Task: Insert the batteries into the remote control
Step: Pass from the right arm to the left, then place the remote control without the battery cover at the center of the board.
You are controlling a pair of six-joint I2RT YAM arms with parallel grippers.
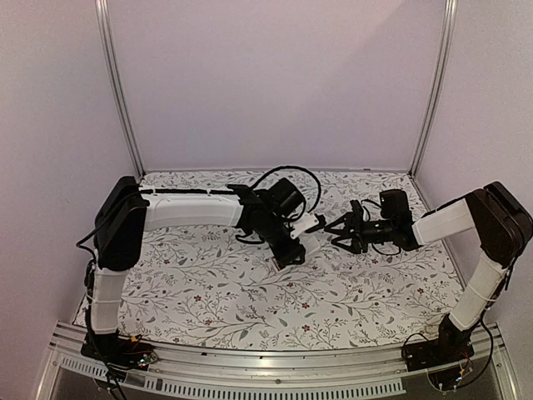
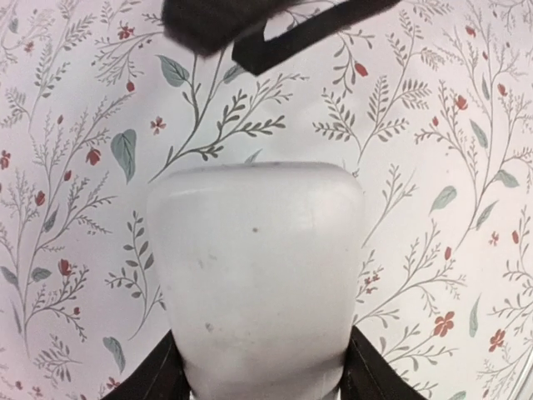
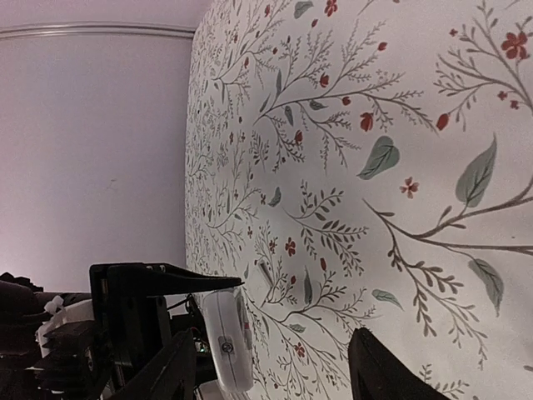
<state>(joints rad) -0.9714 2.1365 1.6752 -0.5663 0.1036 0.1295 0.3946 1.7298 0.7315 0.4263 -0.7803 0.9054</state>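
- The remote control (image 2: 258, 275) is held up off the flowered cloth (image 1: 216, 292) at mid-table, and the left claw (image 1: 303, 236) is clenched on its near end
- The right claw (image 1: 337, 231) is spread and empty, facing the remote's free end from just to the right without touching it
- No batteries show clearly. A pale sliver (image 3: 265, 272) lies on the cloth below, too small to name
- Step in hand, as I judge it: presenting the remote so its back can be worked on; loading not yet begun
- The next move likely calls for the left claw to lower the remote to the cloth and open while the right stays back
- The remote's long axis runs left to right, tilted slightly toward the far side, with the rounded end pointing at the right claw
- The plain white side faces the left wrist camera
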